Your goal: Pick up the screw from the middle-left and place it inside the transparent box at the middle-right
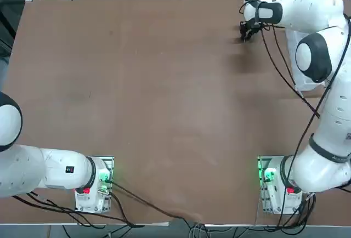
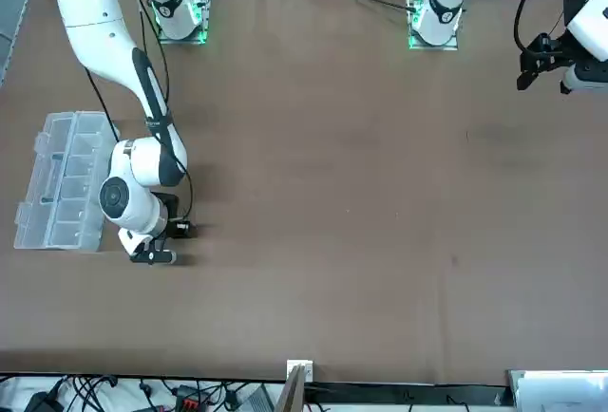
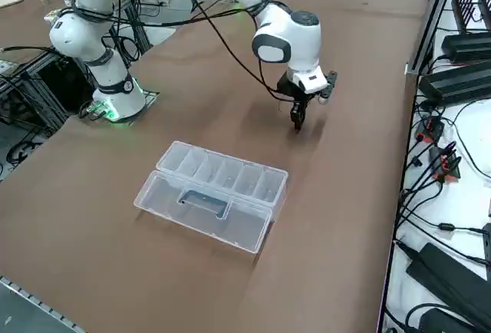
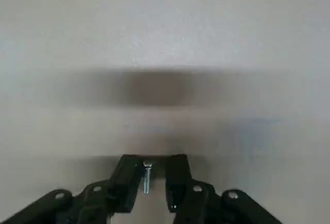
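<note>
The screw (image 4: 147,177), a small silvery one, lies between the two black fingers of my right gripper (image 4: 153,159), close against one finger with a narrow gap to the other. The jaws stand narrowly open around it. My right gripper (image 3: 298,122) points straight down at the brown table, its tips at the surface, beyond the far end of the transparent box (image 3: 211,191). In the front view the gripper (image 2: 169,243) is just beside the box (image 2: 62,179), which lies open and looks empty. In the top view the gripper (image 1: 247,34) sits at the far right; the screw is too small to make out there.
The right arm's white links (image 1: 315,57) reach over the box in the top view and hide most of it. Cables and black devices (image 3: 453,64) lie off the table edge beyond the gripper. The brown tabletop (image 1: 153,95) spreads wide towards the left arm.
</note>
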Controlling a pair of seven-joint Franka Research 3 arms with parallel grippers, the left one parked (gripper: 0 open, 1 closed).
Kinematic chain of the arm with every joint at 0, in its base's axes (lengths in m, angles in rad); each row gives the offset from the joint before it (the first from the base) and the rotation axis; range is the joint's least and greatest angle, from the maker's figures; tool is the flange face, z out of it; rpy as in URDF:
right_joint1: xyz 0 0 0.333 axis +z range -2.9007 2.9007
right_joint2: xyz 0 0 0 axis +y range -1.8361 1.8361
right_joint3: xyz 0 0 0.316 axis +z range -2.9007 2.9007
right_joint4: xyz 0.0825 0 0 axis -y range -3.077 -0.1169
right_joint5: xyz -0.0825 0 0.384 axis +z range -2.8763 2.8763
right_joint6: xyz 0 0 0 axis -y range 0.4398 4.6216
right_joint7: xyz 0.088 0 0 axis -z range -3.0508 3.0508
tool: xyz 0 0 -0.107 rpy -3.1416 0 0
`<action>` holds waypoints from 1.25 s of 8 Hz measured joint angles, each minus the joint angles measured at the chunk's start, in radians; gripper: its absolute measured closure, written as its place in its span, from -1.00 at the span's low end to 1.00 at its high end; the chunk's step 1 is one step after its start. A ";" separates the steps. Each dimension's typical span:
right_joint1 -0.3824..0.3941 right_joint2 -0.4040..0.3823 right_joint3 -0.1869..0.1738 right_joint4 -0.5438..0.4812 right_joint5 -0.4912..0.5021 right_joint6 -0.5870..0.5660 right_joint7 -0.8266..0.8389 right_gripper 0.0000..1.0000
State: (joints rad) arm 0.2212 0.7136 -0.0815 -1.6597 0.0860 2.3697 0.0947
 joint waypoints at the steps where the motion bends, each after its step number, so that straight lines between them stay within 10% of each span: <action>1: 0.001 -0.001 -0.002 0.000 -0.002 0.000 0.000 0.46; 10: 0.006 -0.029 -0.007 0.007 -0.003 -0.002 -0.001 0.91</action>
State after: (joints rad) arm 0.2276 0.6851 -0.0882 -1.6530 0.0832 2.3679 0.0936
